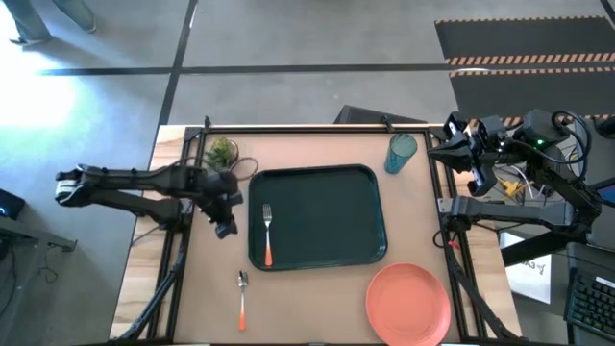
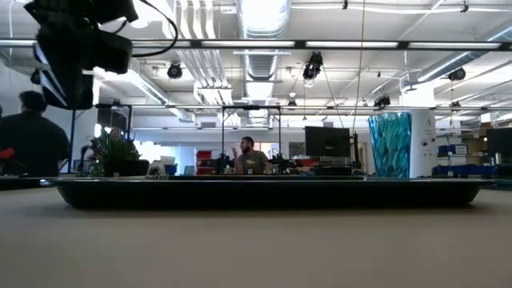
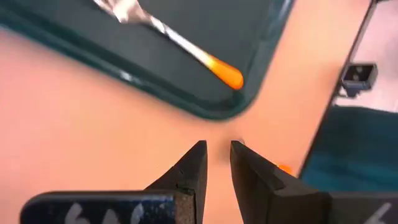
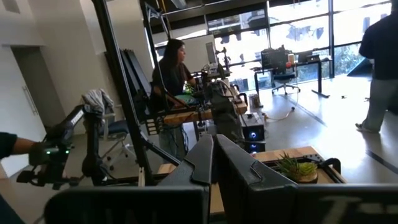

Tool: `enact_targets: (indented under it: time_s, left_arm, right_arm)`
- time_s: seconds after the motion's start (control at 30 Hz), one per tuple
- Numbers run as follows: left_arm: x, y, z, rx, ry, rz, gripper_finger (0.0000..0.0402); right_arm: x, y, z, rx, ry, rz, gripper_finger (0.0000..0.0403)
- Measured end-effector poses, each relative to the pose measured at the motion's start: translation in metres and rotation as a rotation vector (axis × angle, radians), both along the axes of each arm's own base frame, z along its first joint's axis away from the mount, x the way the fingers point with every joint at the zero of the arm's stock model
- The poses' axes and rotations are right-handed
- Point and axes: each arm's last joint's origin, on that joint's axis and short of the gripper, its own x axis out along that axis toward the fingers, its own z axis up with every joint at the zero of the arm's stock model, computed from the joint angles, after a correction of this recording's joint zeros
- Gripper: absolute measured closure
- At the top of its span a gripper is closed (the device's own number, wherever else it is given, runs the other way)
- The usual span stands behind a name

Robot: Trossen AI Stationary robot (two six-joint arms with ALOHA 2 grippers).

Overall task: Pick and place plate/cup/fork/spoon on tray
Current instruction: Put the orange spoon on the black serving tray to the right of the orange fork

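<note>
The fork (image 1: 266, 234) lies inside the tray (image 1: 370, 207), along its left side with its tines toward the far edge and its orange handle toward the near rim — that piece looks delivered. The left gripper (image 1: 224, 226) hangs over bare table just off the tray's left rim; in the left wrist view its fingers (image 3: 194, 167) stand a little apart with nothing between them. The spoon (image 1: 242, 298) rests on the table near the tray's front left corner, bowl toward the tray — my read is that it's the next pick for this arm. That calls for swinging toward the near edge, dropping low and closing across the slim orange handle. The salmon plate (image 1: 407, 301) sits off the tray's front right corner, the teal cup (image 1: 401, 154) beyond its far right corner, both waiting. The right gripper (image 1: 467, 154) is parked off the right edge, jaws together.
</note>
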Motion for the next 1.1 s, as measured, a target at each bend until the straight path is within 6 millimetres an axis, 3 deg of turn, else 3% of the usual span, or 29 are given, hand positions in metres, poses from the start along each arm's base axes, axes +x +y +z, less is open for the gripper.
enact_targets:
  time_s: [0.3,0.57,0.8,1.1]
  left_arm:
    - [0.01,-0.037,-0.006,-0.086,0.068,-0.05,0.0349]
    - [0.03,-0.066,-0.036,-0.153,0.154,-0.117,0.0343]
    - [0.036,-0.077,-0.056,-0.162,0.263,-0.125,0.0284]
    - [0.05,-0.08,-0.064,-0.126,0.163,-0.103,0.0216]
  right_arm:
    - [0.0,0.0,0.0,0.0,0.001,0.001,0.0394]
    - [0.0,0.0,0.0,0.0,0.001,0.002,0.0394]
    - [0.0,0.0,-0.001,-0.015,0.007,0.009,0.0394]
    - [-0.001,0.001,-0.002,-0.012,0.017,0.011,0.0394]
